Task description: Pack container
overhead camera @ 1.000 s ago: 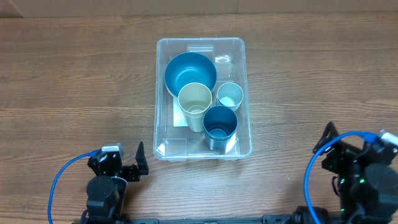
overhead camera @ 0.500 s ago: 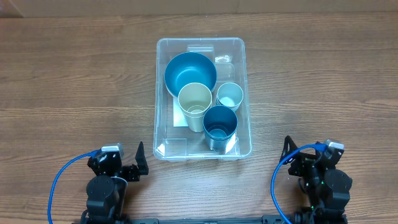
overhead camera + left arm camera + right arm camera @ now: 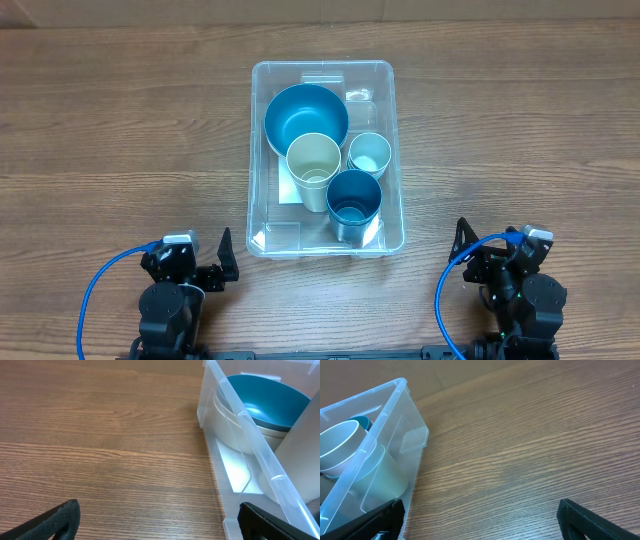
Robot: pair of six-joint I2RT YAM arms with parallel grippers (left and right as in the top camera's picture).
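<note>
- The left gripper (image 3: 160,518) is held well above the table's (image 3: 120,130) 7 o'clock edge. Its fingers are spread wide and hold nothing.
- From this gripper the container (image 3: 251,160) lies at about 1 o'clock. In the left wrist view its near-left corner sits just beside the right fingertip, apart from it.
- The container stands in the middle of the table, with its long axis running 12 to 6 o'clock.
- Inside, a blue bowl (image 3: 305,115) fills the 12 o'clock end. The left wrist view shows it nested in a cream bowl (image 3: 231,427).
- A cream cup (image 3: 315,165) stands at the centre, and a small pale-blue cup (image 3: 369,152) is at its 2 o'clock.
- A dark-blue cup (image 3: 353,200) is toward the 5 o'clock corner, leaning against the cream cup.
- The right gripper (image 3: 480,515) is at the table's 5 o'clock edge, fingers likewise wide apart and empty.
- From the right gripper the container lies at about 10 o'clock, farther off than from the left.
- By my reading the packing is finished or nearly so, since no loose piece shows outside the container. If anything inside needs a nudge, the left arm is the nearer one.
</note>
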